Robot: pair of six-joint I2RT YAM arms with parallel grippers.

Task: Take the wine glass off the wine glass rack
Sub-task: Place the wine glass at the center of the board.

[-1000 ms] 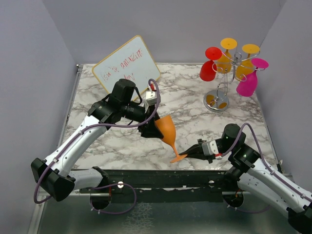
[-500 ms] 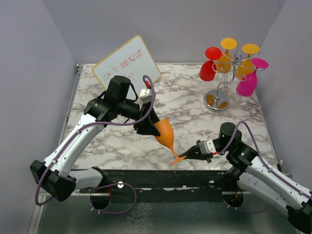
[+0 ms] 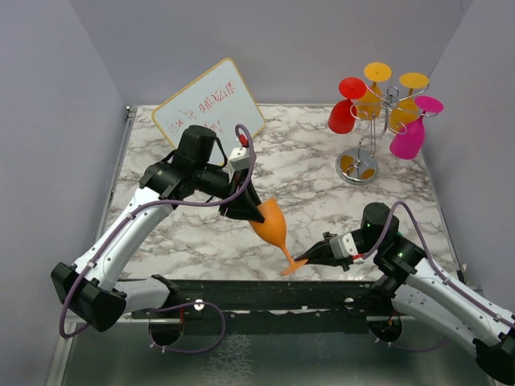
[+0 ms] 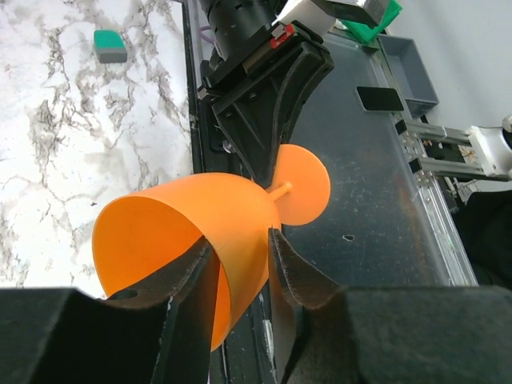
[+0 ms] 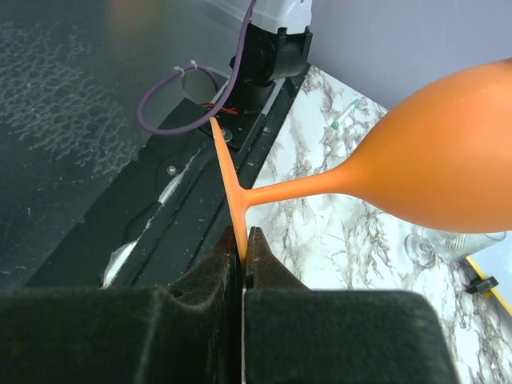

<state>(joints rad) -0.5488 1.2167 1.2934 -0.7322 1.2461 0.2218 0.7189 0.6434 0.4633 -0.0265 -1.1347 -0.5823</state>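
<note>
Shows orange wine glass (image 3: 269, 223) slanting far-left to near-right, bowl rim between left gripper's closing fingers, foot pinched by right gripper (image 3: 308, 256).

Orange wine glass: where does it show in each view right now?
Top external: orange wine glass lower centre, tilted.
Left wrist: its bowl fills the lower centre.
Right wrist: bowl upper right, foot edge-on at centre.
Shared landmark: right gripper pinching the foot.

White-and-grey marble table (image 3: 322, 211) stands between plain lilac-grey walls (image 3: 282, 40).
</note>
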